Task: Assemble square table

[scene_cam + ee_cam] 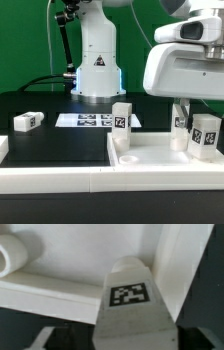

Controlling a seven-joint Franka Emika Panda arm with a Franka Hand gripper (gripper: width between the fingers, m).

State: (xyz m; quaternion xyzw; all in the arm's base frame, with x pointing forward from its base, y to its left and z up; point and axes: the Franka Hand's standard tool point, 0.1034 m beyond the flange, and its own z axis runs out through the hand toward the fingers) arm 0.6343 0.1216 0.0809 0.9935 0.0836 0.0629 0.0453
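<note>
Both views show the jaws: the gripper [135, 336] has its fingers open around a tagged leg [128, 294], with the tabletop [60, 286] behind. Exterior view – tabletop at lower right, an upright leg [121, 116] on its corner, a loose leg [27, 121] at the frame's left.

The arm [88, 15] is raised from its base [97, 65] and extended toward the exterior view's right. The wrist housing [185, 62] is held level, and the gripper [183, 110] is pointed straight down. The jaws are open around a leg block [130, 308].
</note>
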